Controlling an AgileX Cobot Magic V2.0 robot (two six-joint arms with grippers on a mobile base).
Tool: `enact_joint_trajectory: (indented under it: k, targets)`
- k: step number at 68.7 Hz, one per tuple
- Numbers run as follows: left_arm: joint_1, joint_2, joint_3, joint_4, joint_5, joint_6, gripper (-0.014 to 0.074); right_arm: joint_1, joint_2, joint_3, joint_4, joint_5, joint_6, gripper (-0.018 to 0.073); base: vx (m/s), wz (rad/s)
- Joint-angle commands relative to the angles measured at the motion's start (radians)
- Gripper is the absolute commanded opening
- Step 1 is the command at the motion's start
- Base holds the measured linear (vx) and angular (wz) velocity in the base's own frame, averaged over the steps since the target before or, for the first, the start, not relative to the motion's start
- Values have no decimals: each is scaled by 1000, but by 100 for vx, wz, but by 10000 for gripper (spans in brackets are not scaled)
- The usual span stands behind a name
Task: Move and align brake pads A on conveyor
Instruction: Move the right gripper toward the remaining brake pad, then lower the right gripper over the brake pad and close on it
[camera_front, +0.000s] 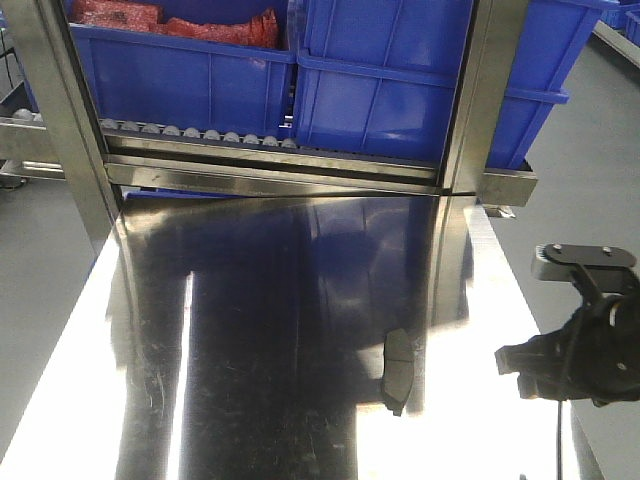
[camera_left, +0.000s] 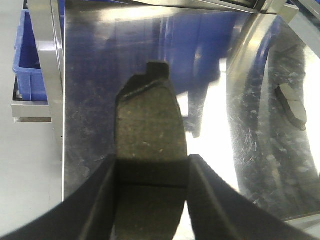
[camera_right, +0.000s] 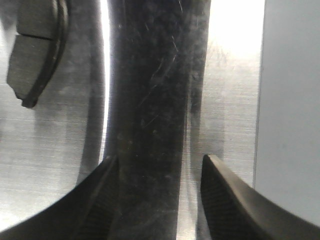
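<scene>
Clamping one brake pad (camera_left: 150, 125) by its long edges, left gripper (camera_left: 152, 162) holds it over the steel tabletop (camera_left: 95, 100), friction face up, tab end pointing to the far side. Right gripper (camera_right: 159, 160) is about half open with nothing between its fingers, low over the tabletop's right part near the edge. Second brake pad (camera_front: 398, 370) lies flat on the tabletop, left of the right gripper, not touching. Blue bins (camera_front: 200, 80) sit on the far rack.
</scene>
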Motion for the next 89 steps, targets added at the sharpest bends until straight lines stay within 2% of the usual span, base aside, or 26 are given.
enact_joint_trajectory:
  k: [1,18,30,48,63,78,89]
  targets:
    - [-2,12,-24,17,-86,-5,-6,25,45,-82,-6,25,24,358,0,0]
    - [-2,12,-24,17,-86,-5,-6,209,195,-244,-57,25,215,358,0,0]
    - [-2,12,-24,17,-86,-5,-6,287,304,-368,-56,48,247,367,0,0]
    - [-2,12,-24,17,-86,-5,-6,297,419,-475,-60,70,325,409,0,0]
    - [-2,12,-24,17,-86,-5,-6,297,512,-541,-66,102,340,440,0,0]
    - [-2,12,-24,17,-86,-5,-6,297,576,-584,-124,152,354,440,0,0]
    - [-2,12,-24,17,-86,-5,-6,297,600,-585,-126,145,354,440,0,0]
